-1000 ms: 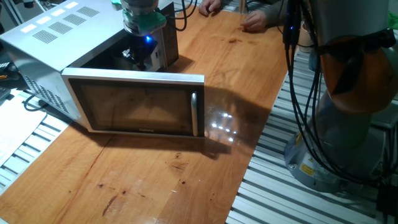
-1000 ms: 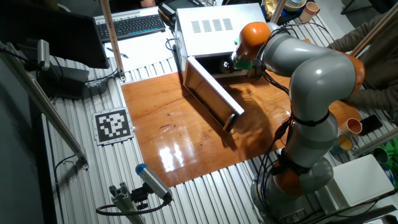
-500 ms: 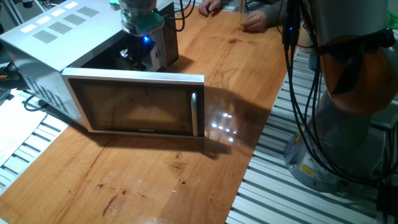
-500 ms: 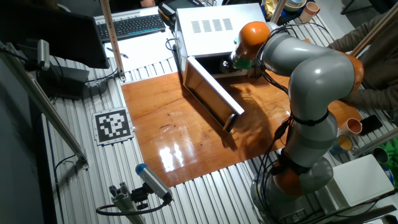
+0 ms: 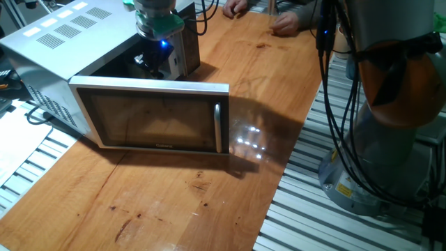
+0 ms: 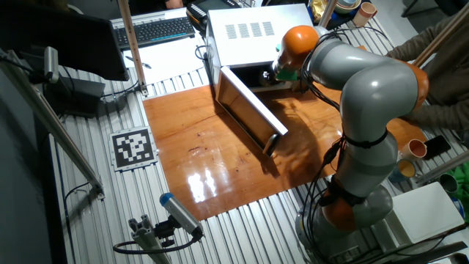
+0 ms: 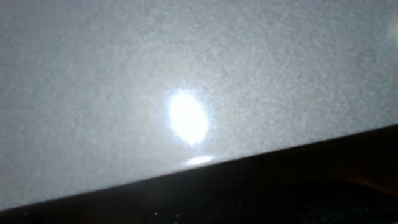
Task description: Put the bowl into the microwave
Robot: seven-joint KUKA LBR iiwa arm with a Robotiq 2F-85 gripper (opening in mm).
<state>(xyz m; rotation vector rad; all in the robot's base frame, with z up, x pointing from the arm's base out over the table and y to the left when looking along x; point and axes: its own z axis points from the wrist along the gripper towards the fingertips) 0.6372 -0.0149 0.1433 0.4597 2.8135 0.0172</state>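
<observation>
Bowl nowhere visible: likely down at the jaws inside the cavity, just set down, but not confirmable. By judgement a small ceramic mug, so rigid, fairly light, glazed and a little slippery, liable to chip if knocked against the cavity wall or dropped. Best taken across the rim or wall with one finger inside and one outside, or squarely across the body; side handle too thin and off-centre for a steady hold.

Gripper (image 5: 155,64) reaching down into the open mouth of the microwave (image 5: 66,38), fingertips lost in the dark interior. Blue light glowing on the hand just above the jaws. State of the jaws: cannot tell, whether spread, closed, or pinching anything.

Door (image 5: 153,116) swung fully open, standing in front of and below the jaws, vertical handle at its free end. Table (image 5: 265,77) bare wood beyond the jaws.

Arm (image 6: 366,88) arched over from its base, elbow high, wrist bent steeply toward the oven opening, orange joint cap just outside the cavity.

Hand view: only a pale grainy surface with one bright glare spot, dark band beneath; probably the inner wall very near the jaws. No fingers or mug discernible there.
</observation>
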